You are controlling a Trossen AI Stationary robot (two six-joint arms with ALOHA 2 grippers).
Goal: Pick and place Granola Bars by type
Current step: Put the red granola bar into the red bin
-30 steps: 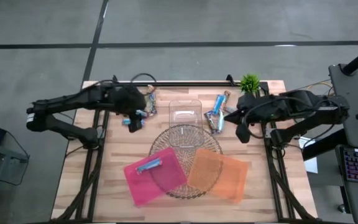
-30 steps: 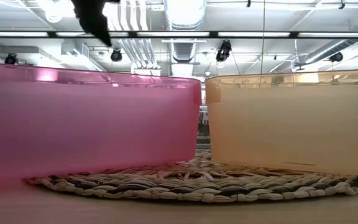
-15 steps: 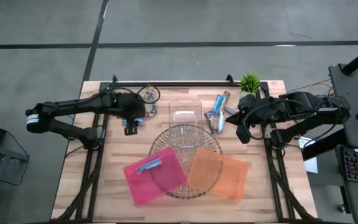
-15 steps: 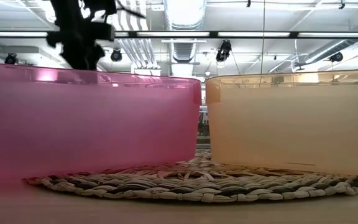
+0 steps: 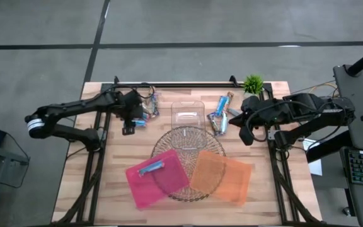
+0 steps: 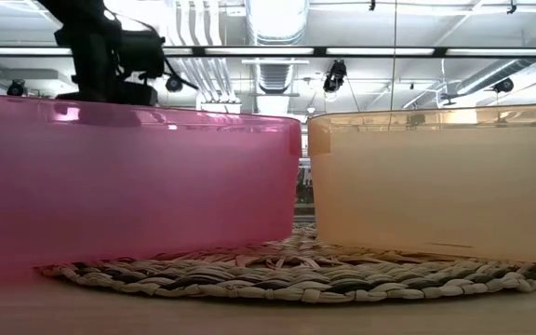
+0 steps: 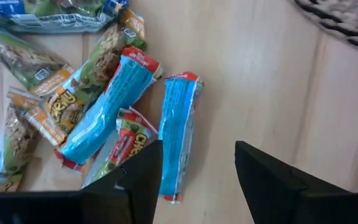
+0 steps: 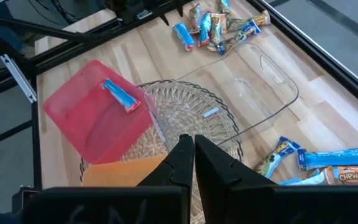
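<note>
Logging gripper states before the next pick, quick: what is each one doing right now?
Left gripper: open, holding nothing, above a light blue granola bar.
Right gripper: shut, holding nothing, waiting near the woven mat.

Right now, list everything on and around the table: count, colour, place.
Granola Bars: two piles, mostly blue, far side either side of the clear box; one in the pink tray
Pink tray: one, near left on the mat
Orange tray: one, near right
Woven mat: one, centre
Clear box: one, far centre
Plant: one, green, far right
Left gripper: jaws open over left pile
Right gripper: jaws shut, right side
</note>
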